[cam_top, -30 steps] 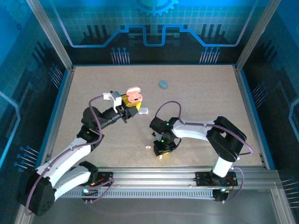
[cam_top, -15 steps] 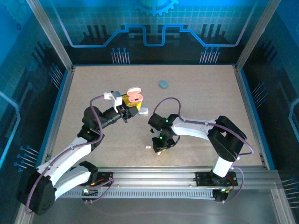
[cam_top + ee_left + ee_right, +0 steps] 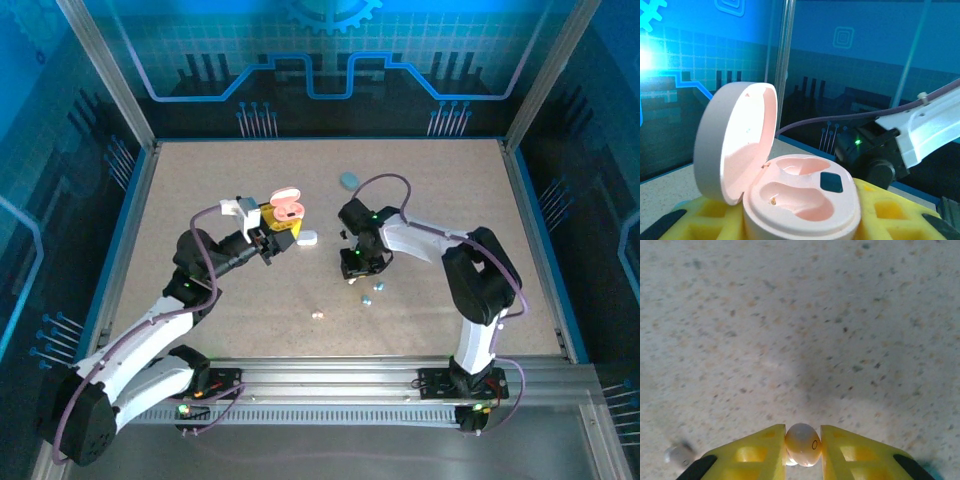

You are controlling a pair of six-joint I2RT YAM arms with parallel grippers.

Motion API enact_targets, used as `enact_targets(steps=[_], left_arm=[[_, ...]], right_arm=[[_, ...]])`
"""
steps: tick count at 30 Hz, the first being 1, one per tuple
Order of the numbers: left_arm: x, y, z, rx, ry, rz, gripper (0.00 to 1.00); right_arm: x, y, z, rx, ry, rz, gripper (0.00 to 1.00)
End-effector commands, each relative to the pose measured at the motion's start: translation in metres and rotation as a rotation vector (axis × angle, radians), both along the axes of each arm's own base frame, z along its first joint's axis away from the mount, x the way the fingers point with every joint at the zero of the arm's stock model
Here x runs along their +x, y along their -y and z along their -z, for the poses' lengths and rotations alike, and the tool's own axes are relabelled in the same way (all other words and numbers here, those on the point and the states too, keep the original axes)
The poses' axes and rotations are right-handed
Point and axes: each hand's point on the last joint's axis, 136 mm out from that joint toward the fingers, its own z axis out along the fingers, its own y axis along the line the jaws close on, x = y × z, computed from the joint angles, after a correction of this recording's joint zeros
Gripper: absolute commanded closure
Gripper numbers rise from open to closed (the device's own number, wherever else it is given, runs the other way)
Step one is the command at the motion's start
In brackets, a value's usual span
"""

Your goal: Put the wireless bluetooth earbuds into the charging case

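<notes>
No word, number or brand name can be read anywhere; there are only graphic marks. In the top view, the blue back wall (image 3: 330,60) carries a gear emblem (image 3: 335,12) at 12 o'clock, cut by the upper edge, with circuit-style lines running beneath it. In the left wrist view, the same blue panelling shows a nested-square icon (image 3: 843,36) at about 1 o'clock and a second one (image 3: 730,5) at 11 o'clock, half cropped by the top edge. In the right wrist view, a pale earbud (image 3: 801,442) at 6 o'clock bears a tiny dark ring mark (image 3: 814,444) on its right side.
</notes>
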Motion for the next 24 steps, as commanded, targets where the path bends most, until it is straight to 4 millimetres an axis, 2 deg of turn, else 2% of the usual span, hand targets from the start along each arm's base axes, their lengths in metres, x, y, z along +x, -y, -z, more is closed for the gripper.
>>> enact_targets(steps=[1,7,12,24], left_arm=[[-0.003,-0.004,-0.022,-0.009,0.068,-0.014,0.67],[-0.003,-0.003,-0.020,-0.007,0.058,-0.008,0.67],[-0.003,-0.003,-0.018,-0.005,0.053,-0.010,0.67],[-0.002,-0.003,-0.017,-0.006,0.045,-0.010,0.67]], right_arm=[[0.007,0.006,0.006,-0.022,-0.020,-0.017,0.76],[0.009,-0.002,0.012,0.022,-0.055,-0.022,0.73],[0.007,-0.011,0.009,0.091,-0.085,-0.022,0.67],[-0.001,-0.025,-0.006,0.199,-0.117,-0.030,0.68]])
